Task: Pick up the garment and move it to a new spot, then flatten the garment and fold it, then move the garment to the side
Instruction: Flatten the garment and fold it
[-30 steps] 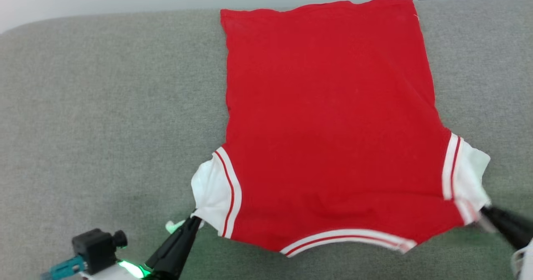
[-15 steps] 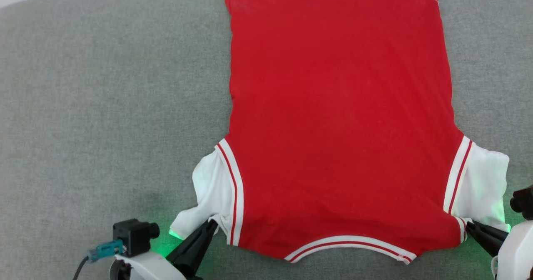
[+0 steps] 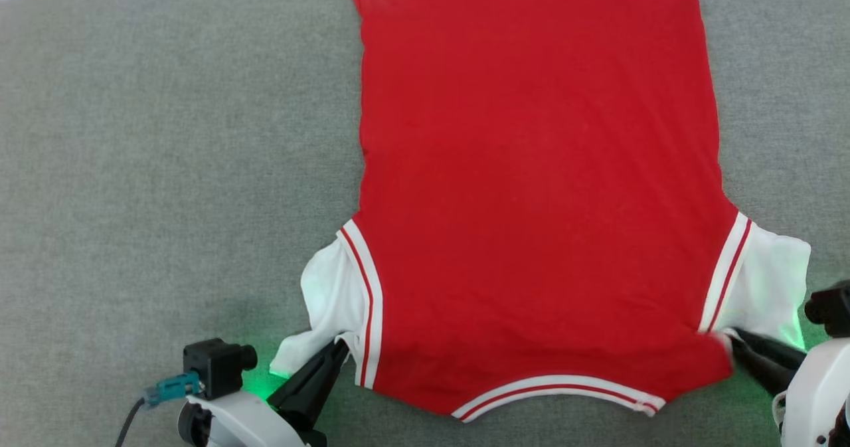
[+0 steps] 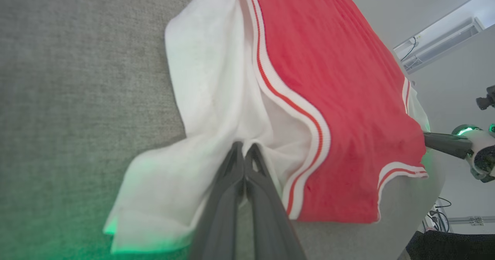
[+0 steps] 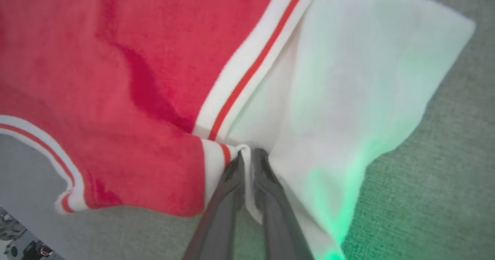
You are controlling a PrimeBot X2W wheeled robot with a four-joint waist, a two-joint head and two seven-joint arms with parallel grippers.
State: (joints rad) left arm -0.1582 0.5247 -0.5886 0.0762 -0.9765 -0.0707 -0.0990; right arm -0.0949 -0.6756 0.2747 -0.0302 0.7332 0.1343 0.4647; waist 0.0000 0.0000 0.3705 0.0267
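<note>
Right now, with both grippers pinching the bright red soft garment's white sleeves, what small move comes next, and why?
Probably open the right jaws slightly and grip again. The bright red soft garment lies spread flat on the grey fabric surface, while the left gripper and right gripper pinch its white sleeve seams, bunching cloth there.

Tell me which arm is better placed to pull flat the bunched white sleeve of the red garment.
Left, probably. The left pincer is shut on that bunched sleeve of the garment, so it could draw it outward. The right pincer grips the opposite sleeve seam, across the whole garment.
</note>
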